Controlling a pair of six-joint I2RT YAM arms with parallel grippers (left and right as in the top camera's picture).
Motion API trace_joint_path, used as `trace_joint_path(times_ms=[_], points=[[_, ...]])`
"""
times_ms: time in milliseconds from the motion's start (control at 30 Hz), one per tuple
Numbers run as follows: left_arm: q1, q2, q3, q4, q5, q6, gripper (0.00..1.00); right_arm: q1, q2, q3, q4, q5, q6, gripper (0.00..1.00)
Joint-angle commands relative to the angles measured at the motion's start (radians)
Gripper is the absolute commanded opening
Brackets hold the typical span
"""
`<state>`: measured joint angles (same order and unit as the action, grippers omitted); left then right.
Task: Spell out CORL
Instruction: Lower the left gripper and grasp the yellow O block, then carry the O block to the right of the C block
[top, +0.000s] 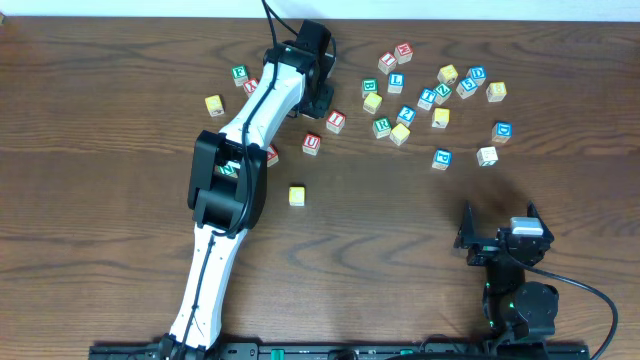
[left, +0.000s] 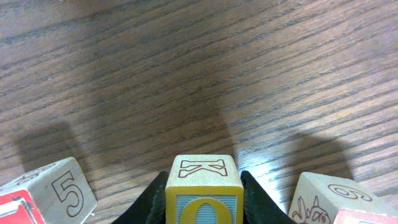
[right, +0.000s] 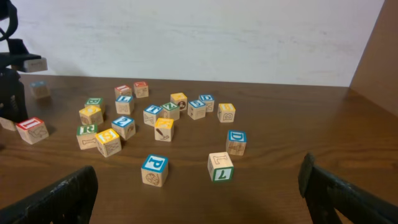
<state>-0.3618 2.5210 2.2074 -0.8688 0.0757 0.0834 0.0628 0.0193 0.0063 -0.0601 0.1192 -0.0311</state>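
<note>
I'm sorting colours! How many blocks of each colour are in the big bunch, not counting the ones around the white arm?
Blue blocks: 7
Yellow blocks: 5
Green blocks: 4
Red blocks: 2
Total: 18

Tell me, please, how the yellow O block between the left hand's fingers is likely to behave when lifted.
The yellow O block looks like solid wood, so probably stiff and light. Its flat sides sit between the left hand's fingers, so it should grip without much slipping. As a cube, it is unlikely to roll.
</note>
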Motion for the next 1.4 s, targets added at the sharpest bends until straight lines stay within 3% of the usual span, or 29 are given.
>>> trace_joint_path(times_ms=[0, 300, 467, 733, 967, 1167, 1367], points=[[0.005, 0.010, 0.020, -0.017, -0.008, 0.005, 0.21, -0.003, 0.000, -0.001, -0.004, -0.006, -0.008, 0.99], [0.004, 0.007, 0.020, -0.035, -0.008, 0.001, 0.19, -0.003, 0.000, -0.001, -0.004, -0.006, -0.008, 0.99], [0.003, -0.032, 0.020, -0.065, -0.008, 0.001, 0.11, -0.003, 0.000, -0.001, -0.004, -0.006, -0.008, 0.99], [-0.003, -0.224, 0.020, -0.129, -0.005, -0.037, 0.07, -0.003, 0.000, -0.001, -0.004, -0.006, -0.008, 0.99], [-0.035, -0.447, 0.020, -0.283, -0.005, -0.041, 0.07, -0.003, 0.000, -0.001, -0.004, -0.006, -0.008, 0.99], [-0.073, -0.531, 0.014, -0.433, -0.005, -0.058, 0.07, -0.003, 0.000, -0.001, -0.004, -0.006, -0.008, 0.99], [-0.115, -0.585, -0.067, -0.435, -0.009, -0.062, 0.07, -0.003, 0.000, -0.001, -0.004, -0.006, -0.008, 0.99]])
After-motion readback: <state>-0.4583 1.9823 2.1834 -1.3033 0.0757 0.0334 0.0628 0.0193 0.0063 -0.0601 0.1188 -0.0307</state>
